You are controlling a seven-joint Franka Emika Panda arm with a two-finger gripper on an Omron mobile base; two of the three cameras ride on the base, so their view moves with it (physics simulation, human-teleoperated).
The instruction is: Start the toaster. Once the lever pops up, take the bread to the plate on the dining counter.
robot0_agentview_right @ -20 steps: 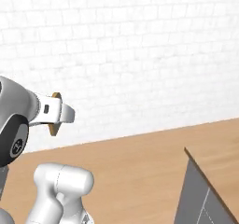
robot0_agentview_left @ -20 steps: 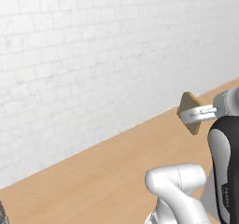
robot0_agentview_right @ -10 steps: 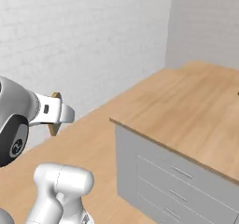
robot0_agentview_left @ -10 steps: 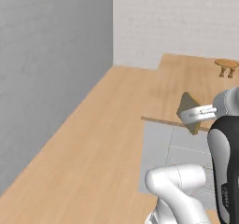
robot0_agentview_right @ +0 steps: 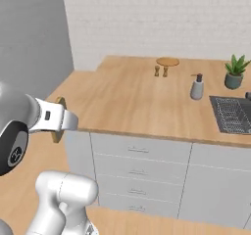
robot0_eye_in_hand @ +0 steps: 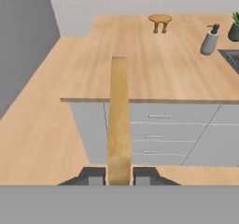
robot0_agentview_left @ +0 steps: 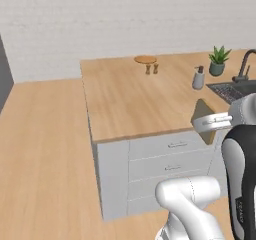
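My gripper (robot0_eye_in_hand: pixel 119 174) is shut on the bread (robot0_eye_in_hand: pixel 119 120), a thin tan slice seen edge-on and standing straight up between the fingertips. From the base views, the gripper (robot0_agentview_left: pixel 199 123) (robot0_agentview_right: pixel 72 122) holds the bread (robot0_agentview_left: pixel 201 110) (robot0_agentview_right: pixel 57 135) in the air in front of the near edge of the dining counter (robot0_agentview_left: pixel 130 99) (robot0_agentview_right: pixel 132 102) (robot0_eye_in_hand: pixel 154 64). The round wood-coloured plate (robot0_agentview_left: pixel 145 59) (robot0_agentview_right: pixel 167 61) (robot0_eye_in_hand: pixel 160 17) lies at the counter's far edge, well beyond the bread. The toaster is out of view.
Two small wooden shakers (robot0_agentview_right: pixel 161 71) stand just in front of the plate. A grey soap dispenser (robot0_agentview_right: pixel 197 87), a potted plant (robot0_agentview_right: pixel 235 71) and a sink (robot0_agentview_right: pixel 231 113) with a dark tap (robot0_agentview_left: pixel 245 64) occupy the counter's right side. Grey drawers (robot0_agentview_right: pixel 137 170) face me below.
The whole picture has swung from the white tiled wall to the island counter, so the base has turned. The bread stays held in the gripper the same way.
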